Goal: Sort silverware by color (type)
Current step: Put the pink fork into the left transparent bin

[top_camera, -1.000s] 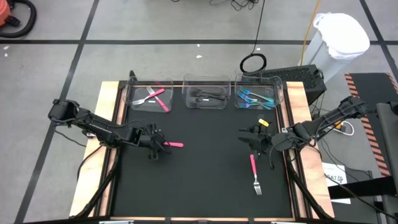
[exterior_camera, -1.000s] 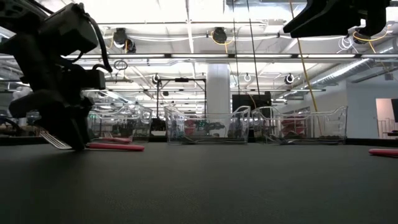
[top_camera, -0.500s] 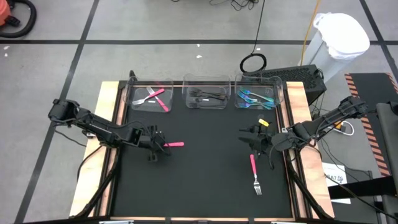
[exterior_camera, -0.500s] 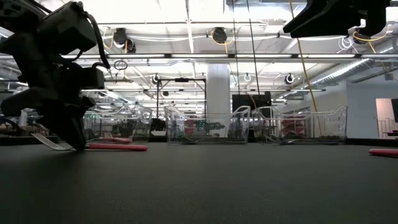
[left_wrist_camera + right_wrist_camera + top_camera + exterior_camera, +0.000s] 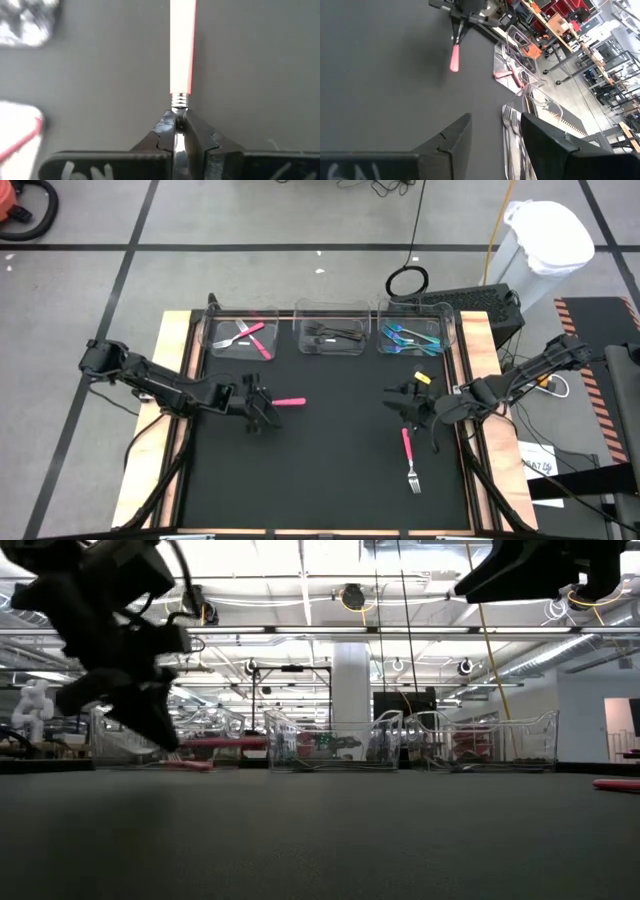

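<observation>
black mat [image 5: 330,470] centre open, bins [image 5: 330,335] behind

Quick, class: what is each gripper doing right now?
Left gripper: shut on the pink-handled utensil, lifted off the table.
Right gripper: open, holding nothing, above the table beside a pink-handled fork.

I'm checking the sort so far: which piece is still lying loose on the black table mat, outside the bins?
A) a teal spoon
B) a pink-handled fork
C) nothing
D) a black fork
B: a pink-handled fork lies on the mat near the right tool, while the left tool holds another pink-handled piece clear of the mat.
</observation>
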Available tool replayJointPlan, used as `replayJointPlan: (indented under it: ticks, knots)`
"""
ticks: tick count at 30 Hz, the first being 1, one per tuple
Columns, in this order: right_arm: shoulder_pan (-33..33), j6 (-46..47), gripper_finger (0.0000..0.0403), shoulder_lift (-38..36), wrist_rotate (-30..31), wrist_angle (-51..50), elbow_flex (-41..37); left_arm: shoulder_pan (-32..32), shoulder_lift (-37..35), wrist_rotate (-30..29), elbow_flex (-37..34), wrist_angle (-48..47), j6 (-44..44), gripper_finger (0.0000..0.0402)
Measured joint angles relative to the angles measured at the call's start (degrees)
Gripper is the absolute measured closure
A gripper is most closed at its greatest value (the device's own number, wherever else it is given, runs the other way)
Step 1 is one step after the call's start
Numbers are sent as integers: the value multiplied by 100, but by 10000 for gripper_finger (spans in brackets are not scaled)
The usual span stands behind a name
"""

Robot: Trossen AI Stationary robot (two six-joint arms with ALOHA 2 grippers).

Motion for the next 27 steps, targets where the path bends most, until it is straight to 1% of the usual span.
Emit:
replayJointPlan:
  ticks: [10,13,18,22,24,27]
  knots:
    - [-4,-22,236,246,0,45,-1,-7,-8,-561,981,47,775,384]
    - [-4,-107,236,289,1,240,0,-7,-8,-708,1268,70,1072,384]
    - [-8,-130,236,298,35,896,1,-25,-13,-918,1733,91,1388,384]
    - [-68,-124,236,296,33,1378,-1,-241,71,-1347,2001,318,1760,384]
    - [-129,-61,236,322,39,1443,0,-396,148,-1524,2097,473,1948,385]
    - [-247,130,236,347,26,1427,-1,-658,362,-1990,2254,723,2140,385]
